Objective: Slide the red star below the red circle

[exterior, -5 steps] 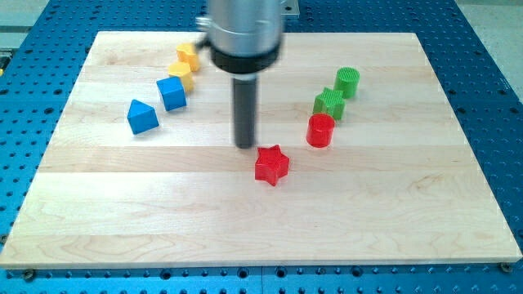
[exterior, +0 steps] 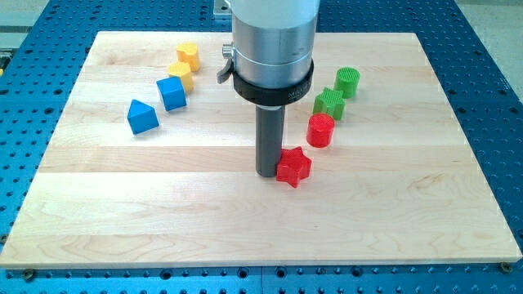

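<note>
One target: the red star (exterior: pixel 293 167) lies near the board's middle, just below and to the view's left of the red circle (exterior: pixel 320 130); the two stand close but apart.
Our tip: my tip (exterior: pixel 268 173) rests at the star's left side, touching it or very nearly; we cannot tell which.
Fingers: we carry none, only the dark rod under a wide grey housing (exterior: pixel 273 49), so there is nothing to be apart or together.
Surface: a pale wooden board (exterior: pixel 245 229) of glued strips, lying on a blue perforated table (exterior: pixel 482 65) that shows on all sides.
Green pair: a green star (exterior: pixel 329 103) sits just above the red circle, and a green cylinder (exterior: pixel 347 82) just above and right of that; the three form a slanting line.
Blue pair: a blue cube (exterior: pixel 172 92) and a blue wedge-like block (exterior: pixel 142 117) sit at the view's left, well apart from the star.
Yellow pair: two yellow blocks (exterior: pixel 181 73) (exterior: pixel 188 55) sit above the blue cube, their shapes unclear.
In the way: the housing hides part of the board's upper middle; bare board lies between star and circle.
</note>
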You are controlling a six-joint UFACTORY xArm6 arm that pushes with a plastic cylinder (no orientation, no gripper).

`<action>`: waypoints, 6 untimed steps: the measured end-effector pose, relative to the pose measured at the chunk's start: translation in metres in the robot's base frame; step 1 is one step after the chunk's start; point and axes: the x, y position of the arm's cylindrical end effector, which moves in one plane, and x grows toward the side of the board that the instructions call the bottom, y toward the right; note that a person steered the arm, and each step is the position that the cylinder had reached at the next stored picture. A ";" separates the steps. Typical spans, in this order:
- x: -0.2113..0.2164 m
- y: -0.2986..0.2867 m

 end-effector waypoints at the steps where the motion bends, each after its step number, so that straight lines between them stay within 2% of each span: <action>1: 0.026 0.000; 4: 0.017 0.060; 5: 0.033 0.074; 6: 0.031 0.141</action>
